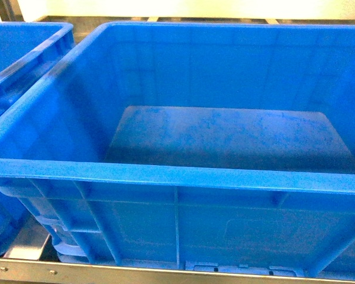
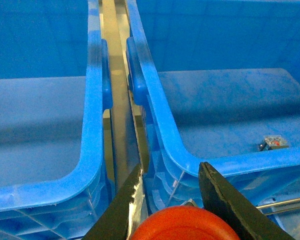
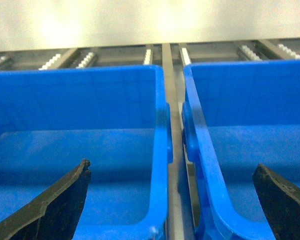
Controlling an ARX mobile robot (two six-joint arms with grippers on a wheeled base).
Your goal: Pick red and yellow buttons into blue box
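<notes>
The blue box [image 1: 165,176] fills the head view, and the part of its scuffed floor that shows is bare. Neither gripper shows in that view. In the left wrist view my left gripper [image 2: 171,167] is shut on the red button's domed cap [image 2: 182,225]. It hangs in front of the gap between two blue crates, just outside the near rim [image 2: 225,165] of the right-hand one. The yellow button is out of view. In the right wrist view my right gripper [image 3: 172,165] stands wide open with nothing between its fingers, above the gap between two crates.
A second blue crate [image 1: 18,65] stands to the left, parted from the box by a metal rail [image 2: 117,100]. A small grey block [image 2: 273,142] lies on the right crate's floor near its front wall. Roller tracks [image 3: 90,57] run behind the crates.
</notes>
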